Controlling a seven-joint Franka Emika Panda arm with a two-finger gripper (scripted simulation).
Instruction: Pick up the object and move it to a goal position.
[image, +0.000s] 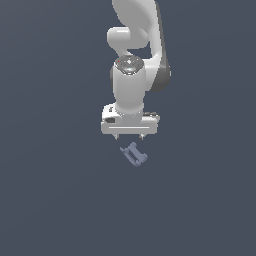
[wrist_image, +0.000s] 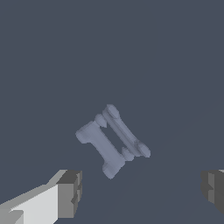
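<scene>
Object (image: 134, 154) is a small pale blue-lavender piece with notched, ridged edges, lying flat on the dark slate desk (image: 50, 200), turned at a slant rather than square to the arm. In the exterior view it sits just below the white gripper (image: 129, 136), near it but not touching, and slightly toward that view's right of the midpoint between the fingertips. The gripper points straight down, its two short fingertips (image: 116, 136) set wide apart with nothing between them; the gap is clearly broader than the piece. In the wrist view the object (wrist_image: 113, 141) lies between the two grey finger pads (wrist_image: 70, 193) but beyond them, outside their line, with bare surface on every side of it. One long edge carries a rail with rounded knobs; the opposite side is a plainer bar with flared ends. All around the piece the desk is a flat, uniform grey-blue that runs to the frame edges in both views. The white arm (image: 135, 45) rises behind the gripper toward the top of the exterior view.
</scene>
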